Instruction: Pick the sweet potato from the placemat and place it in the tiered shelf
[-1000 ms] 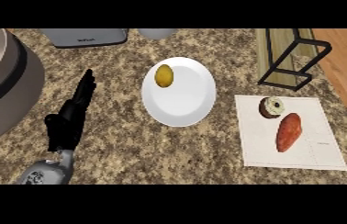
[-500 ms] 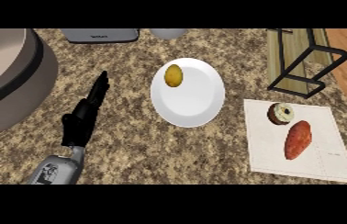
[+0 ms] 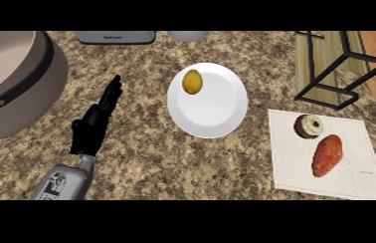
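Granite-patterned counter (image 3: 147,157) fills my head view, speckled brown and tan. At ten o'clock I see a big rounded beige appliance (image 3: 26,82) with a dark band, cut off by the edge. At two o'clock stands the tiered shelf (image 3: 334,67): a thin black metal frame over pale wooden boards. At four o'clock lies the white rectangular placemat (image 3: 294,177), flat and matte. Near the centre, slightly toward twelve, sits a smooth white round plate (image 3: 217,112) with a small yellow oval fruit, perhaps a lemon (image 3: 192,81), on its upper left part. At eight o'clock I have the left hand (image 3: 94,127), black, on a grey forearm, its fingers straight and pointing toward twelve, holding nothing. The sweet potato (image 3: 327,155), orange-red and tapered, lies on the placemat, just below a round chocolate doughnut (image 3: 309,126) with pale icing. My right hand does not show. Two grey objects (image 3: 117,37) peek in at twelve o'clock.
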Controlling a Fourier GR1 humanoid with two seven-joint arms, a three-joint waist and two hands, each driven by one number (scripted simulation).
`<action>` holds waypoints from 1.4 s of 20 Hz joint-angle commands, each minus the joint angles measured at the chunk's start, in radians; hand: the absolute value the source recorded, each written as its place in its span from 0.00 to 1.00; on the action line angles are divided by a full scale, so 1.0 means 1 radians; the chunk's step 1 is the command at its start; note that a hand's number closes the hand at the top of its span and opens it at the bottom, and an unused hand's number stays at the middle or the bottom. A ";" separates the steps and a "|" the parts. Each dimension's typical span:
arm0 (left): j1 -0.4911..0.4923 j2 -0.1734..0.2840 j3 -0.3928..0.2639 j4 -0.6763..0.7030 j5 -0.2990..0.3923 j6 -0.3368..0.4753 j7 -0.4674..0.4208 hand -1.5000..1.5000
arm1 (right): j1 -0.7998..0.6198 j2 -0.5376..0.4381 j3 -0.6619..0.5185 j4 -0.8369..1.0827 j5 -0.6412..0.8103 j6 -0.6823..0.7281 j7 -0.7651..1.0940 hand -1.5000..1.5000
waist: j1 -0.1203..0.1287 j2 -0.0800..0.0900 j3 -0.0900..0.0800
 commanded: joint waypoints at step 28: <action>0.021 -0.062 0.038 -0.019 -0.062 -0.047 0.008 0.50 | -0.284 -0.229 0.306 -0.290 0.459 0.360 1.070 0.00 | 0.006 -0.003 0.003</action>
